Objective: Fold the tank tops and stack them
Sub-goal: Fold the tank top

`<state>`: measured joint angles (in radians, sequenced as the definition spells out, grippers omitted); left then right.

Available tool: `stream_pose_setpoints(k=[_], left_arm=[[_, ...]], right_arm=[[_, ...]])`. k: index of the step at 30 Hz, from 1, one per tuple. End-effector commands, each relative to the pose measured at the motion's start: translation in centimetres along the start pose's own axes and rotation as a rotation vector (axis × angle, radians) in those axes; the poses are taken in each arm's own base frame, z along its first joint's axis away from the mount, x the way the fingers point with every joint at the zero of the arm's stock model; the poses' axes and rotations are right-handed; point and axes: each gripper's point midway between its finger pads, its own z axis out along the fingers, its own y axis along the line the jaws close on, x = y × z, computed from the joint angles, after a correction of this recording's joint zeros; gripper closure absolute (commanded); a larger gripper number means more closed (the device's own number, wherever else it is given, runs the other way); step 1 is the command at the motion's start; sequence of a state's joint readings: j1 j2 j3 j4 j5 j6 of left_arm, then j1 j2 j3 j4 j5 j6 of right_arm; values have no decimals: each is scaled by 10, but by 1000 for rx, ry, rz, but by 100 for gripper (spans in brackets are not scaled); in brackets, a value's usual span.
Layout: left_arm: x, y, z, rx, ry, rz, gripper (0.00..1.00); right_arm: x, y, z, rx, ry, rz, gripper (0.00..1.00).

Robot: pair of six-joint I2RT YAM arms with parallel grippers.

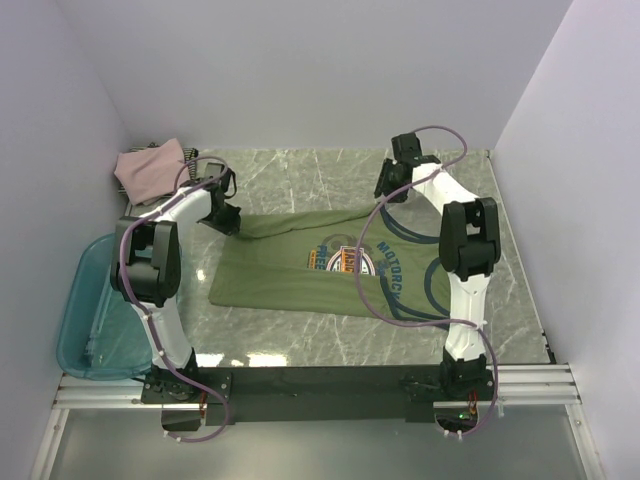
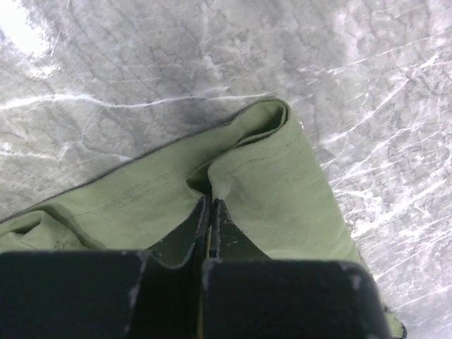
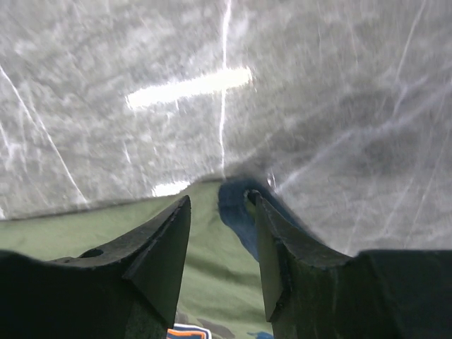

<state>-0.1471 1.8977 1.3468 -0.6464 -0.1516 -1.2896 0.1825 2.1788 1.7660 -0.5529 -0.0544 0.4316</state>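
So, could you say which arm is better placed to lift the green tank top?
Probably left: the left hand is shut on the olive-green tank top; the right hand is open around its navy trim.

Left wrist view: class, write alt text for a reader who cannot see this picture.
The left gripper is shut on a raised fold of the green tank top, pinching the cloth close to its stitched corner. Around the shirt lies a grey marble table.
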Motion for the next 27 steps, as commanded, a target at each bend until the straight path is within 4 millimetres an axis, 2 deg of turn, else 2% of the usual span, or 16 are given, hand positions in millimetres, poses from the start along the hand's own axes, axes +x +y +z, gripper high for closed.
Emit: stream_pose_setpoints(k=[1,5,13,18,27], left_arm=[[-11,-21,-12,73,-14,13,99],[-15,-25,-14,86,-16,15,99],[-19,-30,-18,105,-15,20,99],[-22,-32,-18,110,-17,18,99],[-24,-35,-21,115,-22,20,99]], right_arm=[[-18,5,0,-18,-37,-3,52],[-14,2,6,-10,-22,9,56],[-8,-1,7,-7,-11,25,57],[-7,0,10,-6,0,34,70],[0,-5,12,10,17,41,69]])
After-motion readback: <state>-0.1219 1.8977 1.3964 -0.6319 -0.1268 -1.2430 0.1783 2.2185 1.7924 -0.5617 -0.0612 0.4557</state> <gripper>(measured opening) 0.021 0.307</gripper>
